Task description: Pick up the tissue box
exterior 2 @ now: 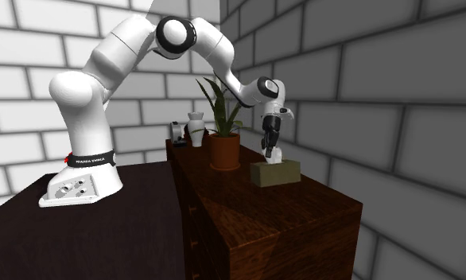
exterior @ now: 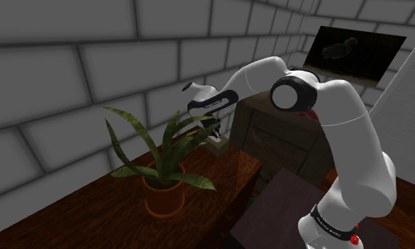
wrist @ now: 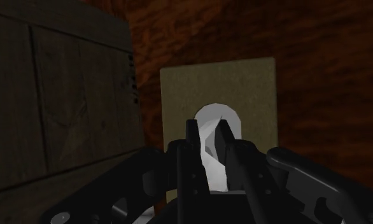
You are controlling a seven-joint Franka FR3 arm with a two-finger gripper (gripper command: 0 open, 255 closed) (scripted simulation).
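The tissue box (exterior 2: pixel 276 173) is olive-tan and rests on the dark wooden dresser top (exterior 2: pixel 303 208), beside the plant. In the wrist view its flat top (wrist: pixel 255 102) lies straight below the hand, with a white tissue (wrist: pixel 211 118) standing up from the middle slot. My gripper (wrist: pixel 209 127) points down on it, and its two black fingers (wrist: pixel 191 137) stand close together, clasping that tissue. From the side, the gripper (exterior 2: pixel 269 156) reaches right down to the box's top. In the shoulder view the gripper (exterior: pixel 213 133) and the pale box (exterior: pixel 216 146) are partly hidden by leaves.
A potted plant (exterior 2: pixel 223 148) with long leaves stands close to the box, toward the arm's base. A white vase (exterior 2: pixel 196 127) and a small dark object (exterior 2: pixel 178 130) are at the dresser's far end. A wooden crate (exterior: pixel 277 138) sits right beside the box.
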